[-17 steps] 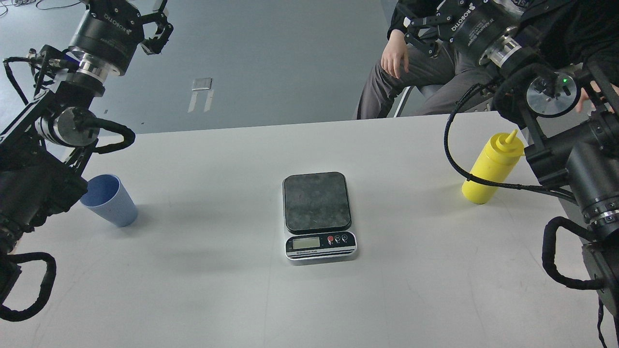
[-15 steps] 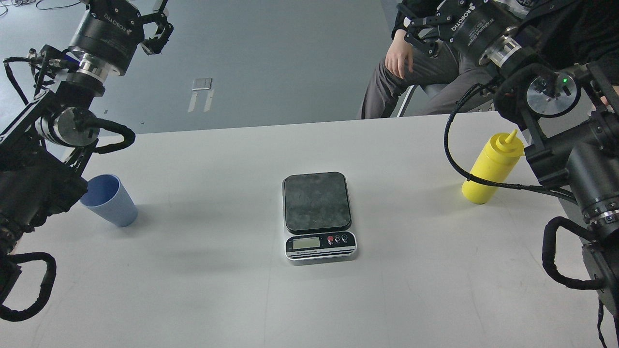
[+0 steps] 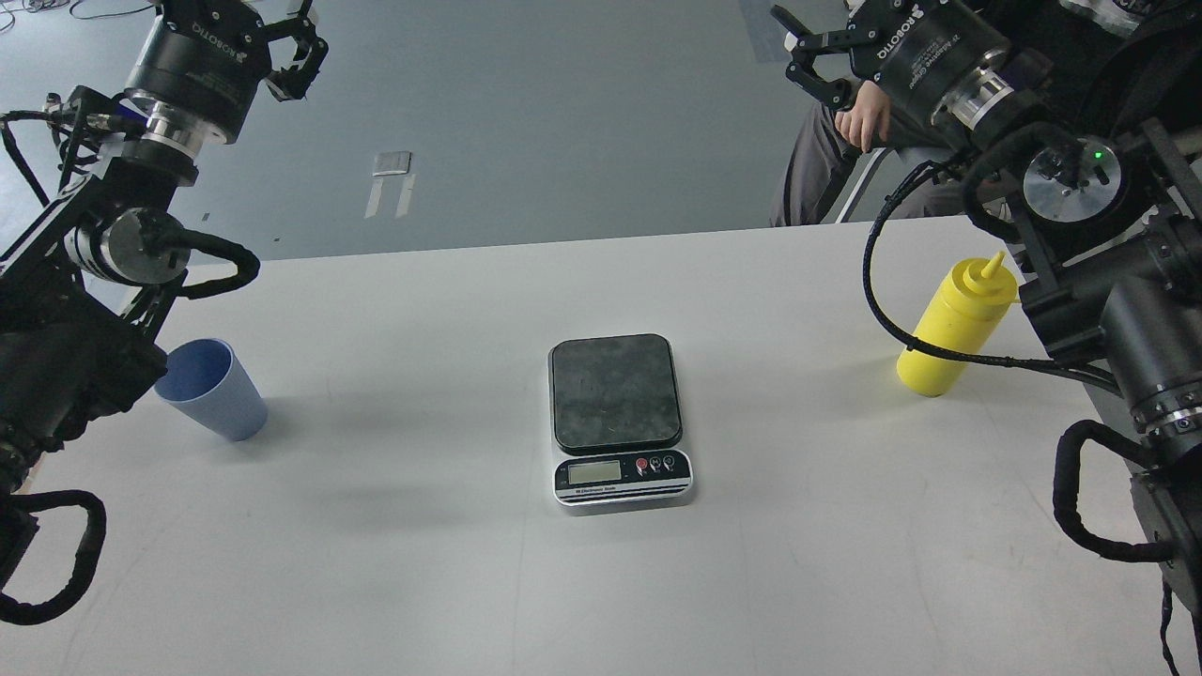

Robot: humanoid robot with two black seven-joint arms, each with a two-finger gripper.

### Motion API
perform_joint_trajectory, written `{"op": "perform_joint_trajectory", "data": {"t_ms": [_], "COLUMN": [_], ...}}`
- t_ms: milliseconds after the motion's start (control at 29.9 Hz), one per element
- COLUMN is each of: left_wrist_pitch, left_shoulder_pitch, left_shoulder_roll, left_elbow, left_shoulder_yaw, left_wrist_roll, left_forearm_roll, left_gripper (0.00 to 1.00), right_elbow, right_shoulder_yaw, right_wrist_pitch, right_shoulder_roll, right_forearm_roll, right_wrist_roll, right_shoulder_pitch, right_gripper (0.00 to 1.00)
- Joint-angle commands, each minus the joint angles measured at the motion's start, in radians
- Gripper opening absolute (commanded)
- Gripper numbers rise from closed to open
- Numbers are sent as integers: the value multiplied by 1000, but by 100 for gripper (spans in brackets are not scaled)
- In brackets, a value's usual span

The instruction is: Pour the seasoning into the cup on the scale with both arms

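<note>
The light-blue cup (image 3: 211, 389) stands upright on the table at the left, empty. The scale (image 3: 617, 416) sits in the table's middle with nothing on its dark platform. The yellow seasoning bottle (image 3: 958, 327) stands upright at the right, behind a black cable of my right arm. My left gripper (image 3: 293, 47) is held high at the top left, well above and behind the cup, fingers spread and empty. My right gripper (image 3: 815, 58) is held high at the top right, above and left of the bottle, fingers spread and empty.
The white table (image 3: 470, 563) ends at its far edge about a third of the way down the view. A seated person (image 3: 869, 117) in dark clothes is behind the table at the top right, hand close behind my right gripper. Grey floor lies beyond.
</note>
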Motion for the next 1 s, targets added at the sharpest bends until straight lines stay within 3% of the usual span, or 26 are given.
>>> {"op": "perform_joint_trajectory", "data": {"t_ms": [0,969], "left_wrist_pitch": [0,0], "left_shoulder_pitch": [0,-2], "left_shoulder_roll": [-2,-8], "left_elbow": [0,0], "left_shoulder_yaw": [1,10], "left_wrist_roll": [-1,-3], "left_forearm_roll": [0,2], "left_gripper": [98,98], "right_elbow": [0,1], "right_shoulder_yaw": [0,0], "right_wrist_pitch": [0,0], "right_shoulder_roll": [-1,-3], "right_forearm_roll": [0,0], "right_wrist_roll": [0,0], "right_shoulder_pitch": [0,-3], "right_gripper": [99,99]}}
